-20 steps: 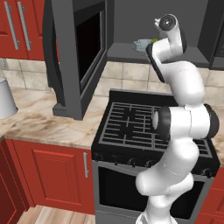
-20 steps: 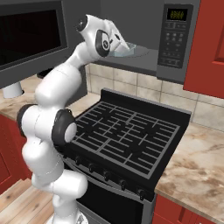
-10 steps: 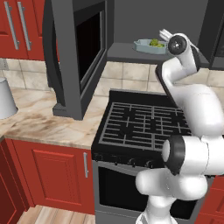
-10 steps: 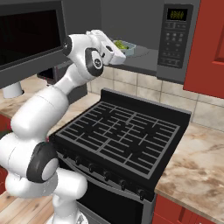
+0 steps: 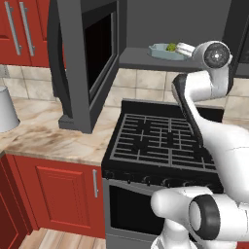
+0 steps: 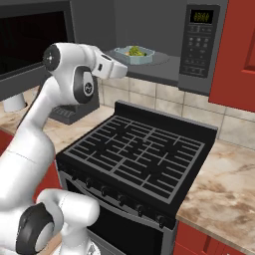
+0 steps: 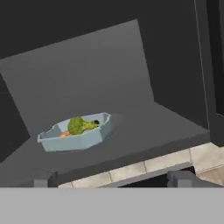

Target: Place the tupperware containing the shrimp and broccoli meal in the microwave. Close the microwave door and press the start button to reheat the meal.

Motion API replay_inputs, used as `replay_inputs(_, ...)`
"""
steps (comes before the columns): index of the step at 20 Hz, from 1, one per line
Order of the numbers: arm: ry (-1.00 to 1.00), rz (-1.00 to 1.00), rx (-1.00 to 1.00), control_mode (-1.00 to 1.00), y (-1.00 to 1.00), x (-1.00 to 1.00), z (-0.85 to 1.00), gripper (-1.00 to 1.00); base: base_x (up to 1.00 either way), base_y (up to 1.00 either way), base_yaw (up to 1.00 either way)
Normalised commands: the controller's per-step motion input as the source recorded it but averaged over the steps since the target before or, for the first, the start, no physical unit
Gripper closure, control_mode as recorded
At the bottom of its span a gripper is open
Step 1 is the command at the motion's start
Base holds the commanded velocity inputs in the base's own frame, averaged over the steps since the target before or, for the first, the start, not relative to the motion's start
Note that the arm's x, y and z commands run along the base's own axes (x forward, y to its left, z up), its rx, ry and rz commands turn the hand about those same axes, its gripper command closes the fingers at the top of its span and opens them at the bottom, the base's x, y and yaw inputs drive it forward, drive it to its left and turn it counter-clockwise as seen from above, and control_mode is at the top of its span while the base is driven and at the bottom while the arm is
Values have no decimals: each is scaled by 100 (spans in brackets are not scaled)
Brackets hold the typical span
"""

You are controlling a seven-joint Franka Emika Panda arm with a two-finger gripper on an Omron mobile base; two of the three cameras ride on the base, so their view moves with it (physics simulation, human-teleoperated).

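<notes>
One tupperware (image 5: 166,51) rests on the microwave (image 5: 146,57) floor in the left base view, door (image 5: 80,63) swung open. Right base view: gripper (image 6: 122,69) empty, short of it. Hand view: fingertips (image 7: 43,178) spread wide; meal (image 7: 80,125) inside the container.

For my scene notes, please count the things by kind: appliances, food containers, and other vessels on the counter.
Appliances: 2, the microwave and the stove.
Food containers: 1, the tupperware.
Other vessels: 1, a white canister.
Total: 4.
</notes>
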Motion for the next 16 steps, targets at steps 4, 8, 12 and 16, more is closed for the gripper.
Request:
replay_inputs(4, 23, 24, -38, -100, 40, -100, 13, -100, 0, 0, 0)
replay_inputs(8, 12, 31, -52, -100, 41, -100, 0, -100, 0, 0, 0)
replay_inputs(12, 2, 34, -52, -100, 46, -99, 0, -100, 0, 0, 0)
replay_inputs(16, 0, 33, -49, -100, 38, -86, 3, -100, 0, 0, 0)
